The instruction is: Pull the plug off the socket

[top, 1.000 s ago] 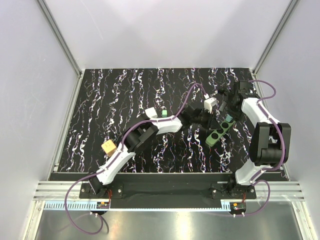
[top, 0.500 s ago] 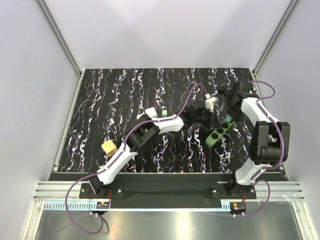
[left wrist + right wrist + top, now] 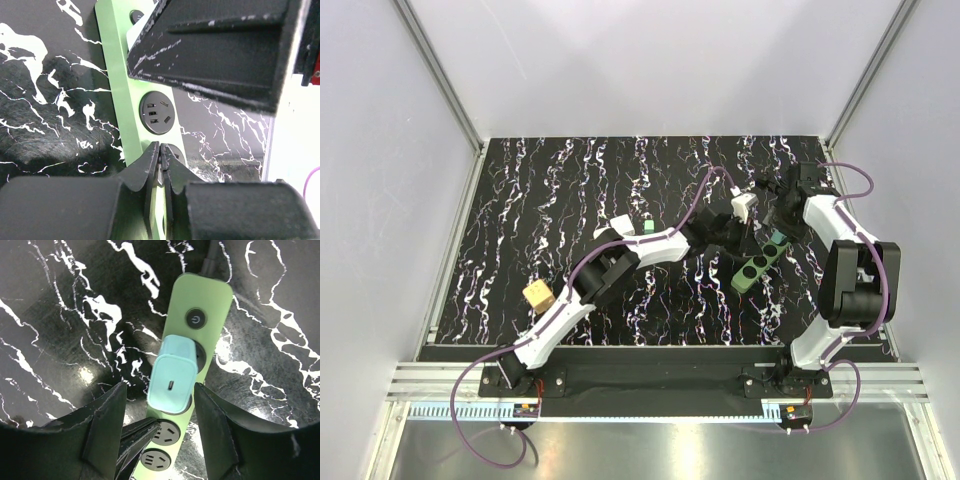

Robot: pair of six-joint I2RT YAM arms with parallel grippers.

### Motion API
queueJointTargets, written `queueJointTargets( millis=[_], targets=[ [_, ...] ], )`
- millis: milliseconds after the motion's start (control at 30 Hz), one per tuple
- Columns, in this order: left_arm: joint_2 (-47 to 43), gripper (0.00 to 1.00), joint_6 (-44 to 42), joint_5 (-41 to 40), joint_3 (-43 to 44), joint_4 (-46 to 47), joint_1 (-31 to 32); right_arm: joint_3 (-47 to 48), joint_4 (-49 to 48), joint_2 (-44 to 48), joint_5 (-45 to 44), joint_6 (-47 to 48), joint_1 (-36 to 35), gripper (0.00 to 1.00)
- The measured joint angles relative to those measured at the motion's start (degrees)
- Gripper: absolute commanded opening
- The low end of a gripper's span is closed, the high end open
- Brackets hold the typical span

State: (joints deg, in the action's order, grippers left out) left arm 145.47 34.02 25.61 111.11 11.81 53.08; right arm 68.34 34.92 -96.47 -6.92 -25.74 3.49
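While the left gripper (image 3: 160, 156) is fully closed on nothing, tips down on the green socket (image 3: 207, 295) by its middle outlets, the right gripper (image 3: 160, 390) is wide open, fingers either side of the plug (image 3: 172, 371), not clamped. Plug sits seated just below the power button. Socket lies diagonally on the right side of the table (image 3: 570, 200).

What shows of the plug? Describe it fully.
The plug is a pale mint, smooth plastic block with rounded corners and a small oval port on its top face. It stands seated in the green socket, in the outlet beside the round power button. The open right tool straddles it, neither finger visibly touching.
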Motion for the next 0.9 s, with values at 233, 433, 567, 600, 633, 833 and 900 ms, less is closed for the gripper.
queueJointTargets(
  millis=[233,433,567,600,633,833,900],
  targets=[
    [1.3,0.11,-0.2,-0.1,2.9,-2.0,0.3,0.2,0.0,-1.8,-0.1,0.0,1.2,0.56],
    [3.3,0.11,-0.5,0.2,7.0,-4.4,0.3,0.5,0.0,-2.8,0.0,-0.1,1.6,0.49],
    [3.8,0.11,-0.5,0.7,8.2,-5.6,0.2,0.7,0.0,-2.8,0.0,0.0,1.6,0.38],
    [4.0,0.11,-0.5,0.9,8.7,-5.9,0.2,0.7,0.1,-2.8,-0.1,0.0,1.6,0.38],
    [4.3,0.09,-0.5,1.0,9.2,-6.3,0.2,0.8,0.2,-2.8,-0.1,-0.1,1.7,0.36],
    [5.0,0.08,0.5,1.3,10.1,-5.9,0.1,0.9,0.2,-2.8,-0.1,0.0,1.9,0.16],
    [5.3,0.08,0.6,1.3,10.5,-6.2,0.1,0.9,0.2,-2.8,-0.1,0.0,1.9,0.04]
  ],
)
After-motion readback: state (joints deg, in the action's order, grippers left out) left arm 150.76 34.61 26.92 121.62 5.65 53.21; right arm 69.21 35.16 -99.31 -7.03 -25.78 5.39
